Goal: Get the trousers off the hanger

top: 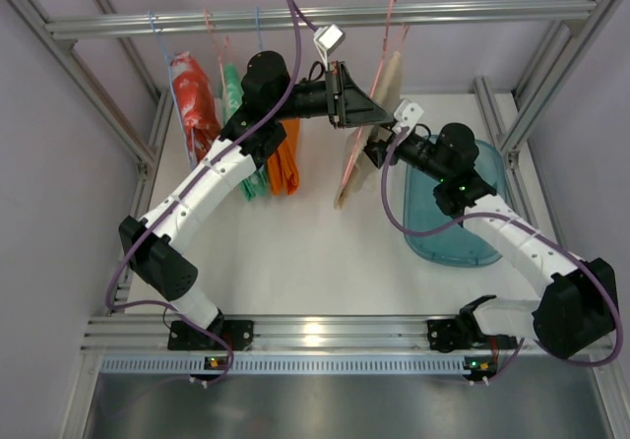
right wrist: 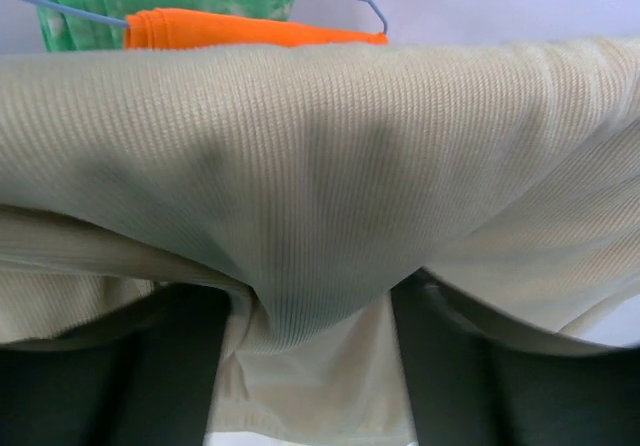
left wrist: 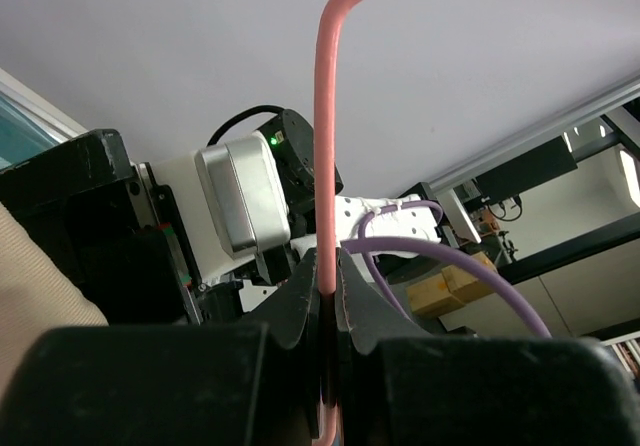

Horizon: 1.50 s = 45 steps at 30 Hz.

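The pale beige trousers (top: 351, 175) hang on a pink hanger (top: 391, 28) under the back rail. My left gripper (top: 378, 114) is shut on the pink hanger wire (left wrist: 328, 126), which rises straight up out of the jaws in the left wrist view (left wrist: 330, 271). My right gripper (top: 377, 152) is at the beige trousers from the right; a ribbed fold of the cloth (right wrist: 320, 196) is bunched between its fingers (right wrist: 165, 366). The orange trousers (top: 285, 158) hang on a blue hanger further left and also show in the right wrist view (right wrist: 250, 31).
A red patterned garment (top: 192, 99) and a green garment (top: 234, 90) hang on the rail (top: 325, 18) at the left. A teal basin (top: 463, 213) lies on the table at the right. Frame posts stand at both sides.
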Each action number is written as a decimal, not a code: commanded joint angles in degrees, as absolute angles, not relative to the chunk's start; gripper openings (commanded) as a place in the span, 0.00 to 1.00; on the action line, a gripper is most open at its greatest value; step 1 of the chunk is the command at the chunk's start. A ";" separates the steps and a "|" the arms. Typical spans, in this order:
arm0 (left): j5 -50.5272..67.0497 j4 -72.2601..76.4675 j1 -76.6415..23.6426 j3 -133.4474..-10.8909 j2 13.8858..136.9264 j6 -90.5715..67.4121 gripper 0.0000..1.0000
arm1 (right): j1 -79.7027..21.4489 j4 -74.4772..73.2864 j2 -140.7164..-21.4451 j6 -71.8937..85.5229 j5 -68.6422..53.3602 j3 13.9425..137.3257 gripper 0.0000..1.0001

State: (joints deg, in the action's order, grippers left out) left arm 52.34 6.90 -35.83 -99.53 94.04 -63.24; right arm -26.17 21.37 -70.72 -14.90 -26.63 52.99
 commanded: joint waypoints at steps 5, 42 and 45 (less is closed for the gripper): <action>54.05 15.82 -35.86 -99.85 90.70 -62.58 0.00 | -25.22 26.99 -70.76 -13.89 -27.51 57.74 0.12; 32.78 -10.90 -32.70 -88.95 83.59 -34.98 0.00 | -15.56 -2.35 -54.76 -15.73 -28.83 73.83 0.00; 32.61 -10.81 -32.08 -89.99 83.58 -34.54 0.00 | -15.29 -3.86 -54.06 -17.14 -29.61 73.39 0.00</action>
State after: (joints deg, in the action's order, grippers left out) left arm 34.98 -10.83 -33.43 -89.43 85.91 -37.45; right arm -16.62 -7.11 -56.97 -14.81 -29.02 69.45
